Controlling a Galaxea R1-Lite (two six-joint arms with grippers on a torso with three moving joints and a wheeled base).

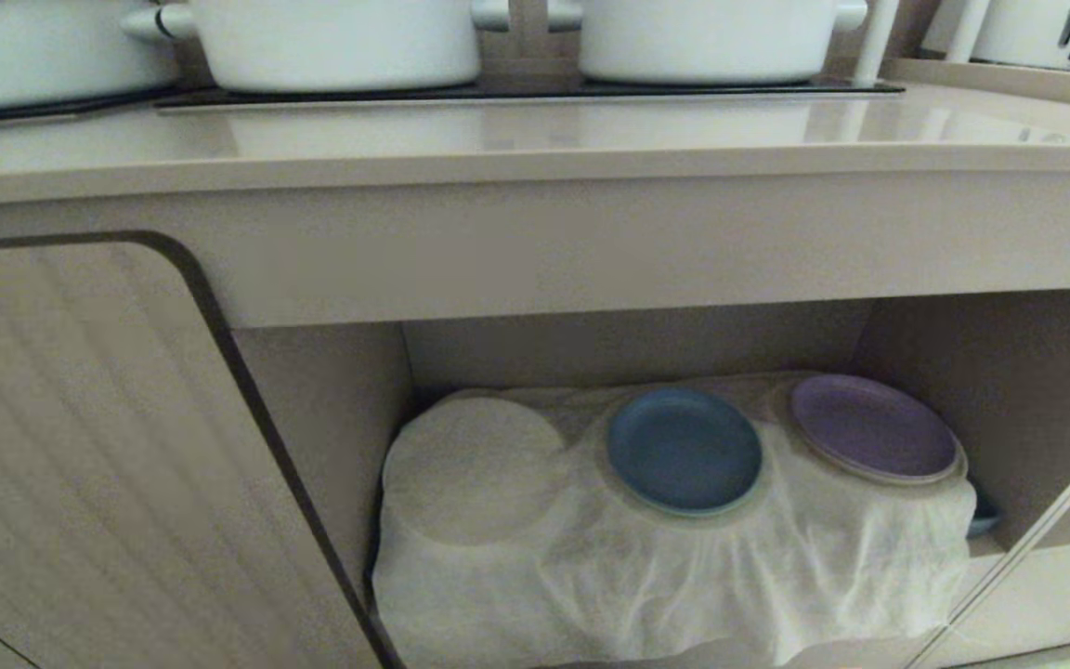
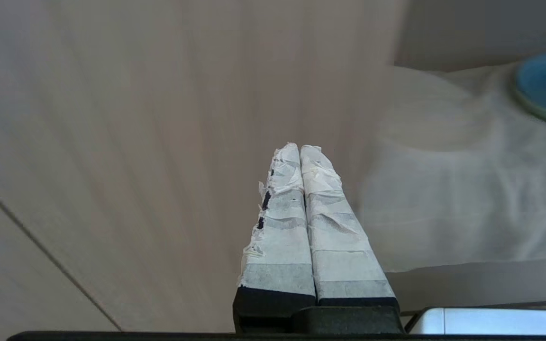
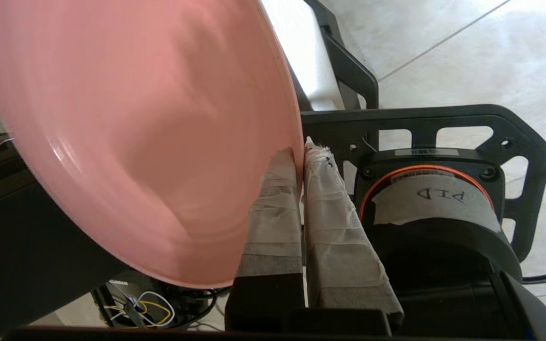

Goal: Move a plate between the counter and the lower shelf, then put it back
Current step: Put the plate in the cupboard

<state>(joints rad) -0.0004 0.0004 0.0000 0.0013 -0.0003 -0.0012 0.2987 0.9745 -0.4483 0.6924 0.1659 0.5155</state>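
Pink plate [image 3: 131, 137] tilted, rim pinched in the right hand [image 3: 300, 152] above the floor.

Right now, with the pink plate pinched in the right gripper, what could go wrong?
1. The right gripper clamps the pink plate only at its rim; it hangs tilted and could slip or swing.
2. On the lower shelf only the left mound of the white cloth is free; the blue plate beside it could get knocked.
3. The cloth looks loose, so the plate may settle unevenly.

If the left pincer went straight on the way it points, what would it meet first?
Probably the ribbed beige cabinet door, which fills the view past the shut left pincer; the white draped cloth lies off to one side. Depth is unclear.
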